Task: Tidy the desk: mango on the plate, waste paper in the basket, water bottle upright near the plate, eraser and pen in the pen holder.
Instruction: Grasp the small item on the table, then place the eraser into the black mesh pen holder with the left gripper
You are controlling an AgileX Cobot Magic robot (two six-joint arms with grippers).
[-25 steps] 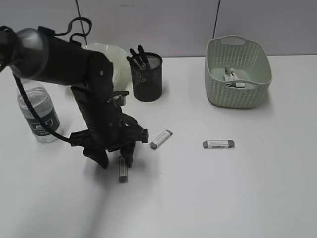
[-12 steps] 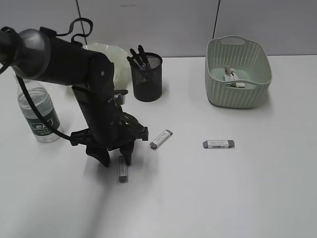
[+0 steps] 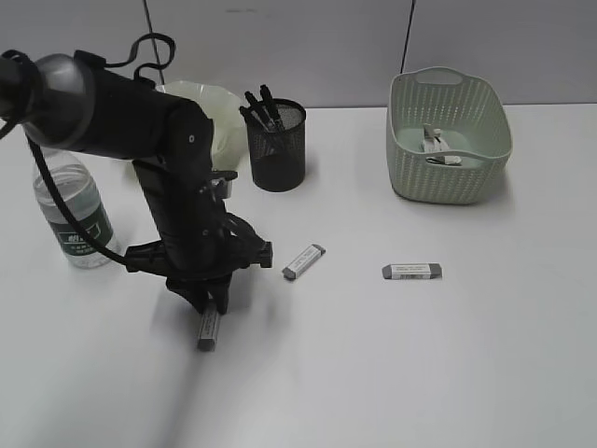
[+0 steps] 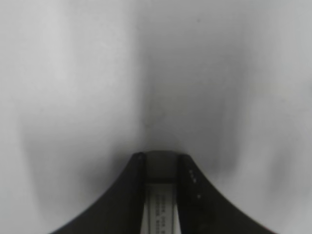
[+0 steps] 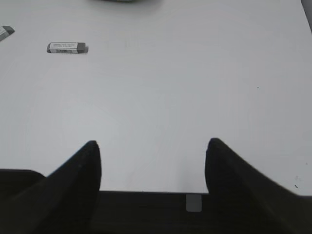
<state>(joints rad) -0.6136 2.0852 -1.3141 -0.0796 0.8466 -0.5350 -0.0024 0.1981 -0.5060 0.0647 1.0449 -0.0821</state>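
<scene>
My left gripper (image 3: 211, 308) is shut on a grey-and-white eraser (image 3: 207, 329), whose end sticks out below the jaws just over the white desk (image 3: 373, 373). In the left wrist view the eraser (image 4: 160, 207) sits between the closed jaws (image 4: 161, 158). Two more erasers (image 3: 303, 261) (image 3: 411, 271) lie on the desk. The black mesh pen holder (image 3: 278, 149) holds pens. The pale green plate (image 3: 207, 105) is partly hidden behind the arm. The water bottle (image 3: 76, 213) stands upright at left. Waste paper (image 3: 437, 149) lies in the basket (image 3: 448, 177). The mango is out of view. My right gripper (image 5: 152, 148) is open and empty.
The right wrist view shows one eraser (image 5: 68, 47) at the upper left, the tip of another (image 5: 5, 32) at the left edge, and the desk's near edge below the jaws. A grey wall runs behind the desk.
My left gripper has shut on the eraser that lay between its open jaws and has shifted a little to the left with it.
</scene>
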